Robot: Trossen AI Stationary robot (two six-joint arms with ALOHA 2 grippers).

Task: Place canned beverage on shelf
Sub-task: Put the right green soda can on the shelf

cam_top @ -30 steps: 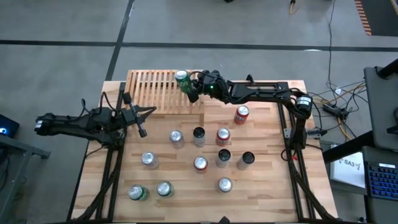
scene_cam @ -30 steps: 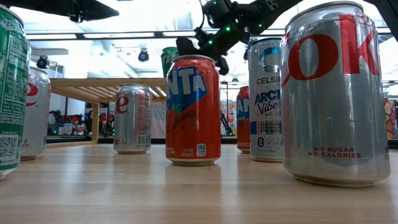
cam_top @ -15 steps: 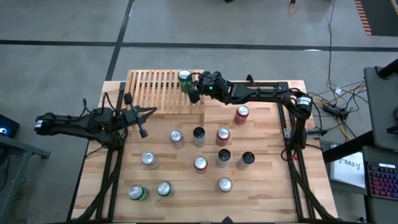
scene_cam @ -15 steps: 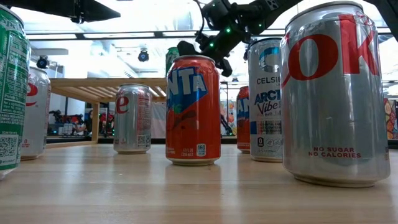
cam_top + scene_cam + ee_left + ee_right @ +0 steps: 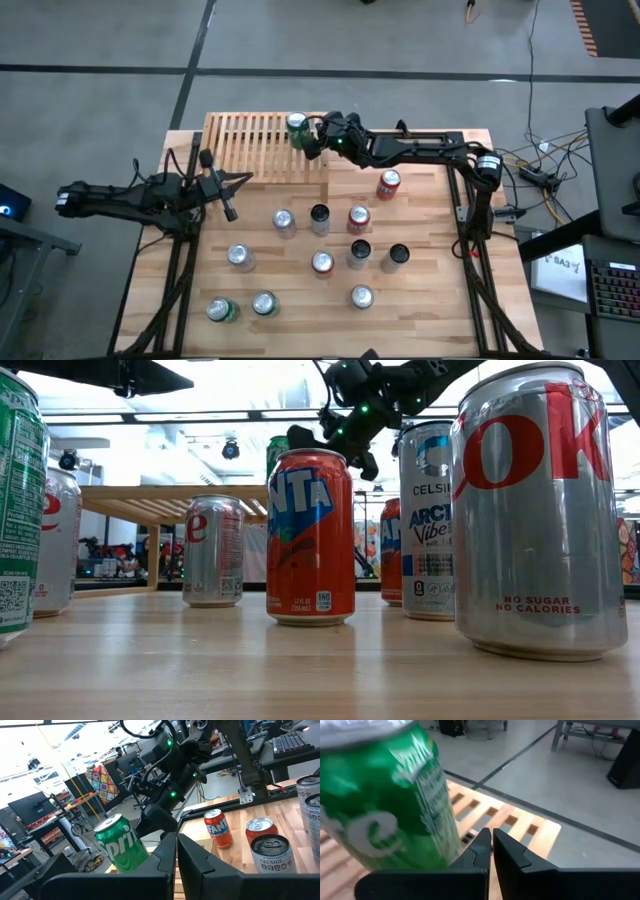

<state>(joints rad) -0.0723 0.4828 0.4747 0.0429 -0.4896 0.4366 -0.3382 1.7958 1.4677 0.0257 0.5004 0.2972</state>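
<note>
Nearest the front edge, a bunch of spare cans are scattered over the wooden table, and none of them are being touched. A bit further in, the left gripper is parked over the table's left side with its fingers pressed together on nothing. Right at the back, the shelf is laid along the far edge, and the green can is found at its right end, over the slats. Whether it's fully settled on them can't be made out, and it looks a touch tilted in the wrist views. The right gripper is right beside it, and from its own camera the fingers are seen closed up against each other, with the can next to them rather than between them. Handling-wise, it's probably best treated as a full drink can, so fairly heavy for its size, with a stiff but dentable thin wall and a smooth, slippery printed skin. A grip is best taken across the mid-body, square on, with moderate squeeze. The gaps between slats could let the base rock, so it should be set flat across several of them.
</note>
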